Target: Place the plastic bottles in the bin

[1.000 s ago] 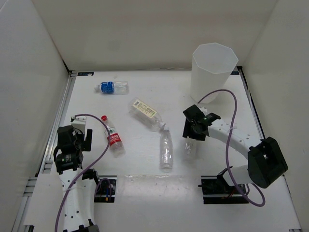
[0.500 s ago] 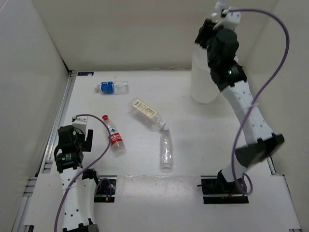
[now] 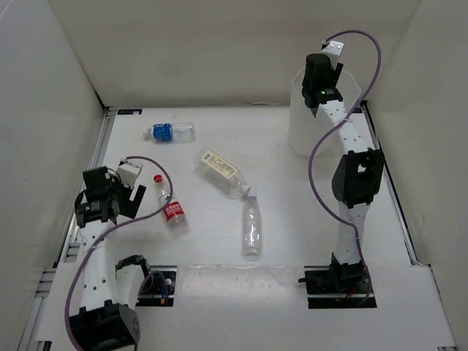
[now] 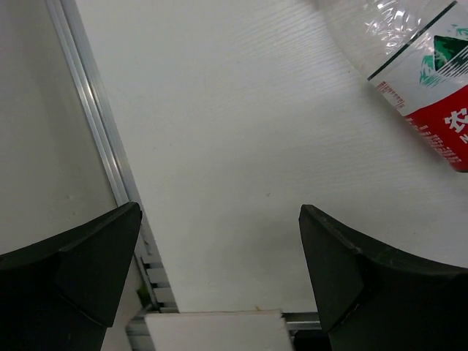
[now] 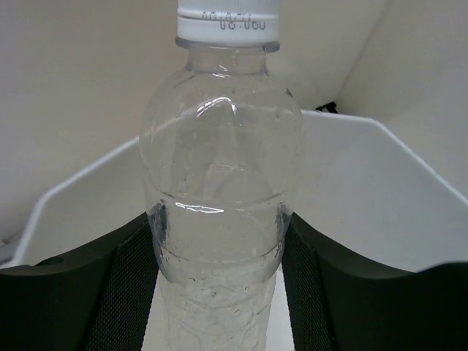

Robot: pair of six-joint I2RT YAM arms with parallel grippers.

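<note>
My right gripper [image 3: 316,69] is shut on an unlabelled clear plastic bottle [image 5: 219,175] with a white cap. It holds the bottle above the open mouth of the bin [image 3: 300,136], whose white rim [image 5: 380,130] shows just beyond the bottle. Lying on the table are a blue-labelled bottle [image 3: 170,132], a yellowish-labelled bottle [image 3: 221,171], an unlabelled bottle [image 3: 251,227] and a red-labelled bottle [image 3: 172,209]. My left gripper [image 3: 108,202] stands open and empty just left of the red-labelled bottle [image 4: 431,95]. Bare table lies between its fingers [image 4: 365,270].
An aluminium rail [image 3: 91,179] runs along the table's left edge, right beside the left gripper. White enclosure walls stand on the left, back and right. The bin stands in the back right corner.
The right arm lifted the unlabelled bottle from the table, swung it high, and now holds it lower over the bin. The left gripper shifted slightly toward the back of the table.
</note>
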